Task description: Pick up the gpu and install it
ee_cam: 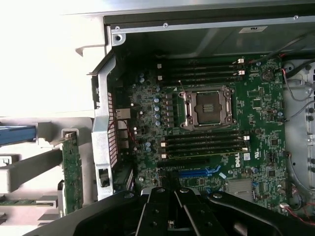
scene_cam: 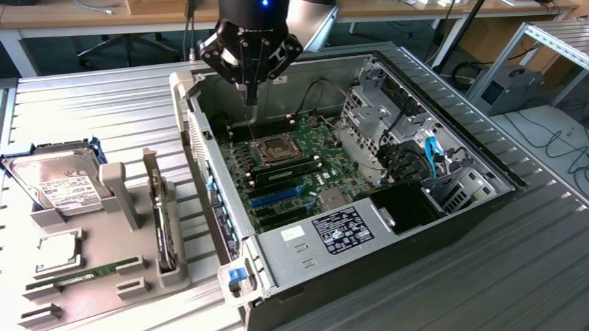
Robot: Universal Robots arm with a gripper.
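I have the gripper (scene_cam: 250, 96) hanging over the open computer case (scene_cam: 478, 155), above the motherboard (scene_cam: 322, 146) near the processor socket (scene_cam: 274, 148). Its fingers are pressed together with nothing between them. The gpu (scene_cam: 163, 224) stands on edge in the grey holder (scene_cam: 115, 187) outside the case, at the exterior view's left, well apart from the gripper.

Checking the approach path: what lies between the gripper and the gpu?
The open computer case's side wall stands between the gripper and the gpu, seen in the exterior view.
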